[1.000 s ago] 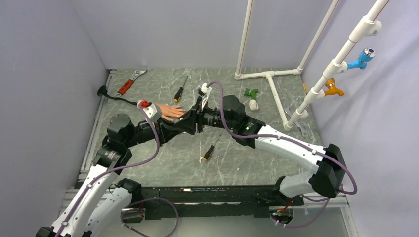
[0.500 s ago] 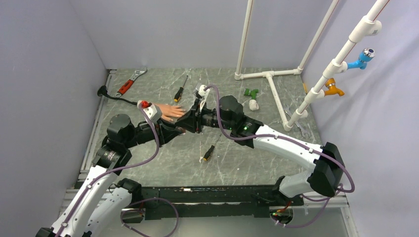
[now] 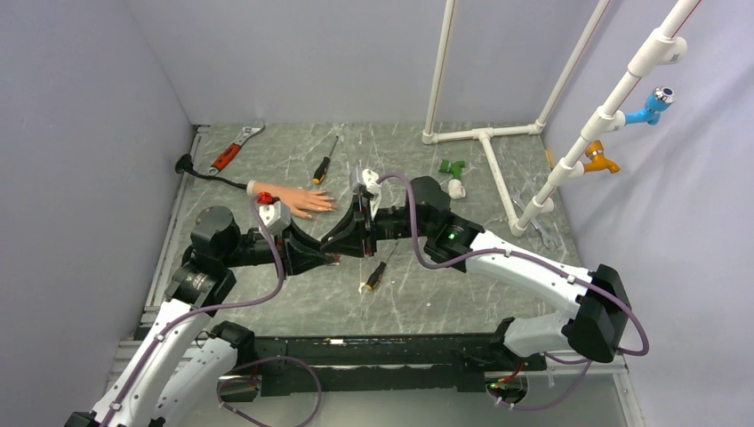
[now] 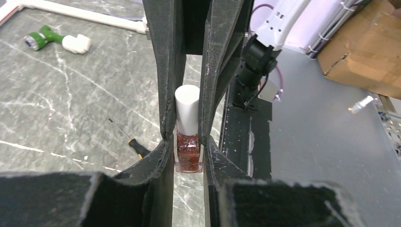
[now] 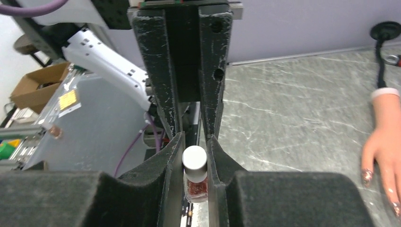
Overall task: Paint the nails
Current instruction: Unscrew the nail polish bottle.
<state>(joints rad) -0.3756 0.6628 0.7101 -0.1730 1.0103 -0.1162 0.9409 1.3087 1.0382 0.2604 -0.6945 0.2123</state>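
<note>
The left fingers point(image 4: 146, 175) clamp the polish bottle point(image 4: 188, 153), the right fingers point(image 5: 161, 165) pinch its white cap point(image 4: 187, 109), and on the bench point(image 3: 445, 285) beyond lies the mannequin hand point(image 3: 298, 199), some nails point(image 5: 367, 176) seemingly glittered already, the rest unclear.

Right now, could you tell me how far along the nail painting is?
Done: two nails visible on the rubber hand already carry reddish glitter. In hand: the left gripper clamps the polish bottle by its glass, and the right gripper grips its white cap, which is on. Left: the other nails can't be judged from here.
</note>
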